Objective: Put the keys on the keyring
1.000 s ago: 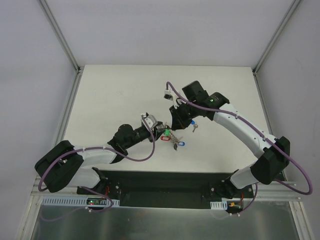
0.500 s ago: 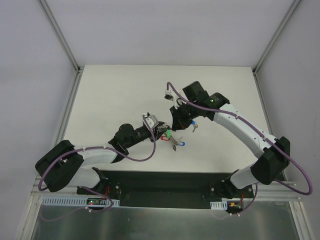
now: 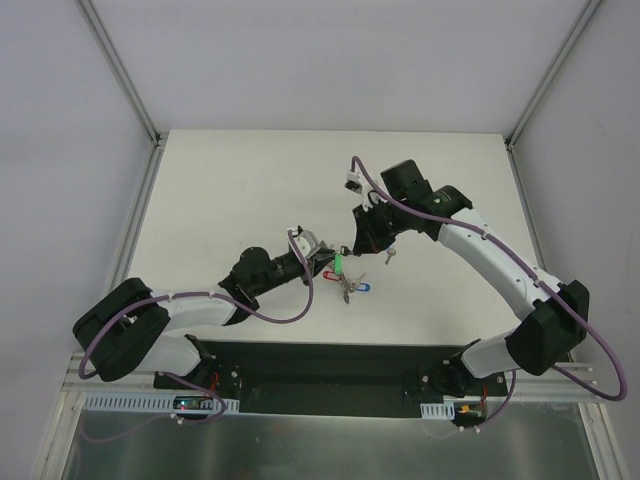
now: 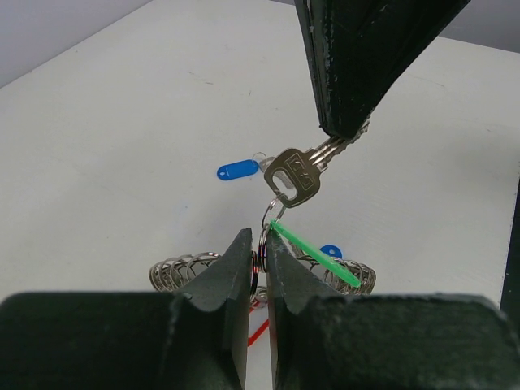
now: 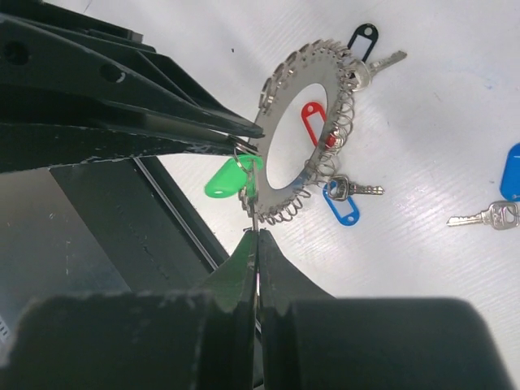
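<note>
My left gripper (image 4: 260, 248) is shut on the rim of the keyring (image 5: 309, 69), a wide toothed silver ring with spring coils (image 4: 183, 268), held just above the table (image 3: 345, 285). My right gripper (image 5: 257, 231) is shut on the blade of a silver key (image 4: 294, 172) with a green tag (image 5: 230, 179). The key's small loop meets the keyring rim right at the left jaws. I cannot tell whether it is threaded on. A second key with a blue tag (image 4: 238, 170) lies loose on the table (image 3: 388, 255), to the right of the grippers.
Keys with red (image 5: 312, 122), black (image 5: 361, 36) and blue (image 5: 343, 203) tags hang from the keyring. The white table (image 3: 230, 180) has raised rails at its left and right edges. The black base plate (image 3: 330, 360) lies along the near edge.
My right arm has shifted right and slightly back with the green-tagged key in its grip. My left gripper has stayed nearly in place with the keyring.
</note>
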Robot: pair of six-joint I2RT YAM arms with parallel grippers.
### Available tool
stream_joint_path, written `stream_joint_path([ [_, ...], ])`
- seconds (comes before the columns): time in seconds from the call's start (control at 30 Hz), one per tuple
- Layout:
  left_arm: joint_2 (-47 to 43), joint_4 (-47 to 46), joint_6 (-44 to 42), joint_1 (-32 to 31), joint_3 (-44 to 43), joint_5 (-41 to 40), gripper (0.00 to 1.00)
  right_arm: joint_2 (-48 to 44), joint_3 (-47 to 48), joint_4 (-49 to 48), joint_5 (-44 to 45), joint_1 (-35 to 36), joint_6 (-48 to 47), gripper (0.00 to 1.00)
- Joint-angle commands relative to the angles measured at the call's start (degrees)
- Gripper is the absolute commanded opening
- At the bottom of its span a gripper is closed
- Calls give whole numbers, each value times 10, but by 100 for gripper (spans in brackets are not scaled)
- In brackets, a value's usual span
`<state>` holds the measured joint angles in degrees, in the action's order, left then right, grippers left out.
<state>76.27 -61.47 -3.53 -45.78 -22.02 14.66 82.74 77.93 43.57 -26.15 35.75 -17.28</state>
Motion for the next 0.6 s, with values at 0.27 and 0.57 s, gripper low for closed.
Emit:
stream_joint_path([
  [0.27,-46,36,-2,-4,3,-5,2,-39,-65,-26,20,-50,14,1],
  [0.57,-83,45,27,-3,10,-19,0,-21,-107,-60,-14,-61,36,1],
])
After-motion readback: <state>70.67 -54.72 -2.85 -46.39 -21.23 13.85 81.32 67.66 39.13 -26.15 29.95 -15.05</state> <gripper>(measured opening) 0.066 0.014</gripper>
